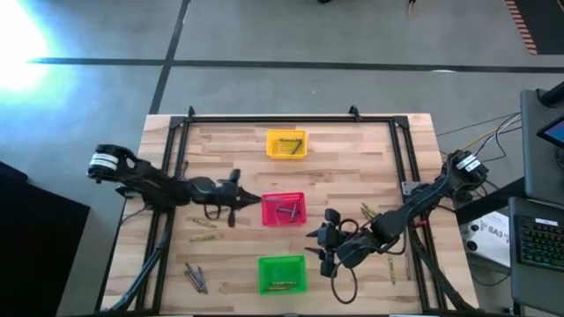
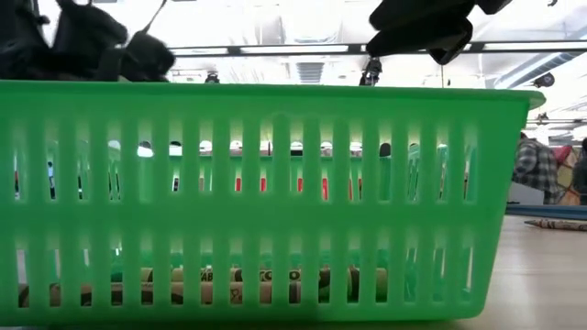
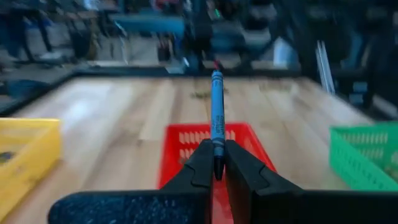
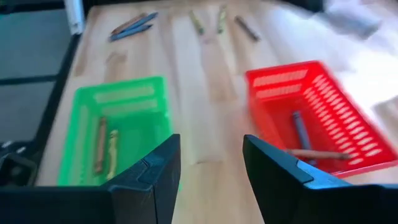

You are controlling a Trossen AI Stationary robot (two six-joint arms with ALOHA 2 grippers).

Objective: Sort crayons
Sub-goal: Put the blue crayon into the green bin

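A blue crayon [image 3: 216, 118] is clamped between the two dark fingers of the left gripper [image 3: 216, 169]; it stands out straight ahead of the fingertips, and the red basket [image 3: 186, 138] lies just under and in front of this gripper. In the high view the left gripper [image 1: 234, 202] is close beside the red basket [image 1: 284, 209], on the side away from the right arm. Inside that basket two crayons already lie — a grey-blue one [image 4: 301, 130] and a brownish one [image 4: 314, 153] across it. The right gripper [image 4: 209, 167] has its fingers partly apart and holds nothing; the bare wood of the table [image 4: 211, 93] shows between them. On one side of its fingers is the green basket [image 4: 87, 118] with two olive-brown crayons [image 4: 106, 144] lying side by side, on the other side the red basket [image 4: 348, 118]. Beyond both baskets, farther from this gripper, loose crayons [image 4: 132, 25] rest on the table — some bluish, some olive, one brown. In the high view the right gripper [image 1: 322, 242] hangs to the right of the red and the green basket [image 1: 282, 274]. The yellow basket [image 1: 286, 143] sits far from both grippers, with crayons inside. In the low view the green basket [image 2: 266, 197] fills the front, with a crayon [image 2: 248, 284] lying behind its wall.
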